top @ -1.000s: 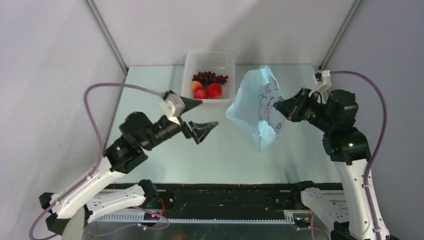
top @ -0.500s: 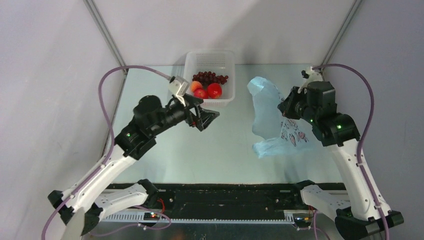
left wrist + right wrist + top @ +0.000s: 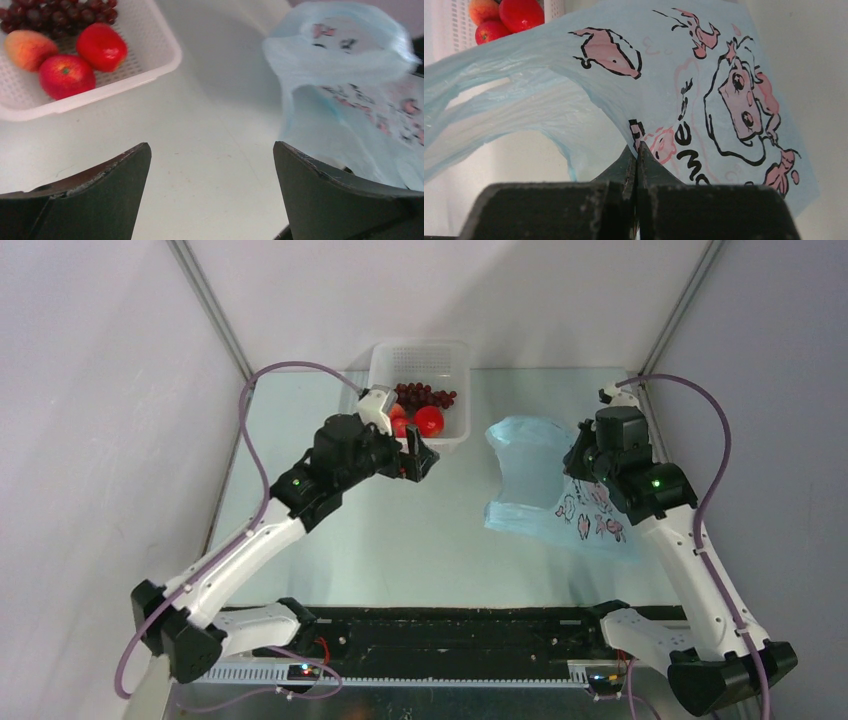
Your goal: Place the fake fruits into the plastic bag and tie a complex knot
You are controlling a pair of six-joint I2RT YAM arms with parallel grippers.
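The plastic bag drapes over the right half of the surface, one fold pinched between the fully closed right fingers and lifted off it. We judge it light, limp and slippery; it is best taken at a handle or the mouth's rim. The fake fruits sit in the white basket at the middle of the far edge. They look glossy, stiff and prone to rolling, so we would grip the round ones across the middle and the grapes around the cluster. The left fingers stand wide apart and empty, just short of the basket. We cannot tell which way the bag's mouth faces, and no knot shows. From above, the left wrist hides the basket's near-left corner.
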